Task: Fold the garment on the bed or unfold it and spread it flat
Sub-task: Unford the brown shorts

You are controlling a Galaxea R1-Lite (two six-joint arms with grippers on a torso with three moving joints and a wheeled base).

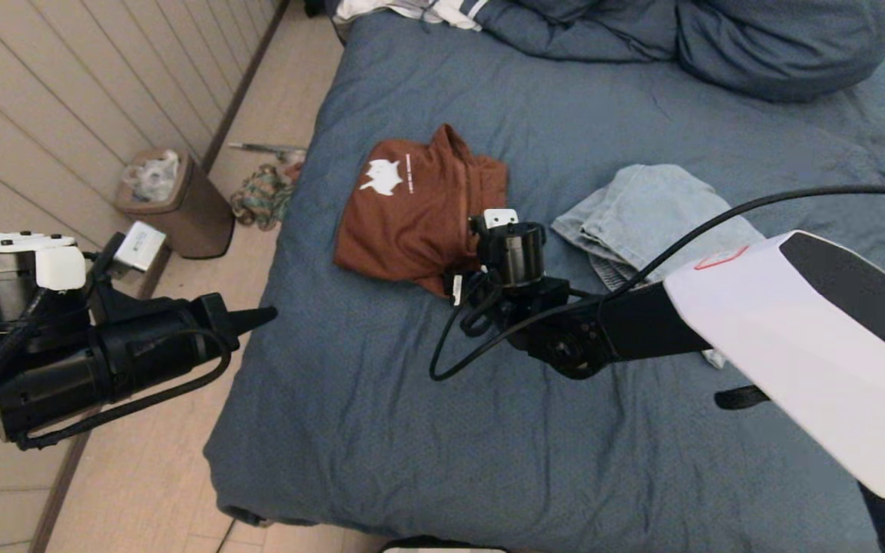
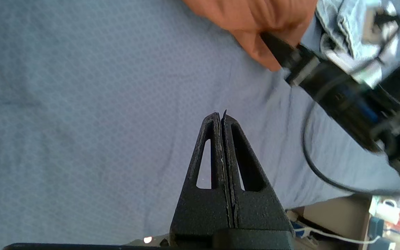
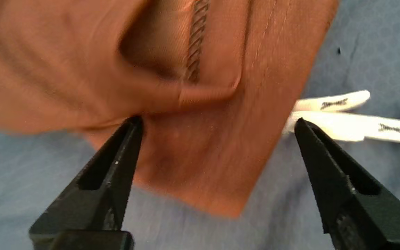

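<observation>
My right claw (image 3: 217, 125) gapes wide around the soft rust-brown cotton shirt's (image 1: 419, 207) corner. It is limp; I would pinch that hem. Left claw (image 2: 222, 118) closed, parked.

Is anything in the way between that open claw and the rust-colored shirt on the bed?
Nothing visible. The right gripper is open right at a corner of the shirt on the bed. The jeans lie off to its right.

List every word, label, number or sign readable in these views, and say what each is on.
None can be read.
Rust-brown shirt: white graphic with a line of small print beside it, too small to read.
White care tags at the shirt's edge, near the open right gripper: dark print, too blurred to read.
Right arm's white cover: red outlined mark, illegible.
</observation>
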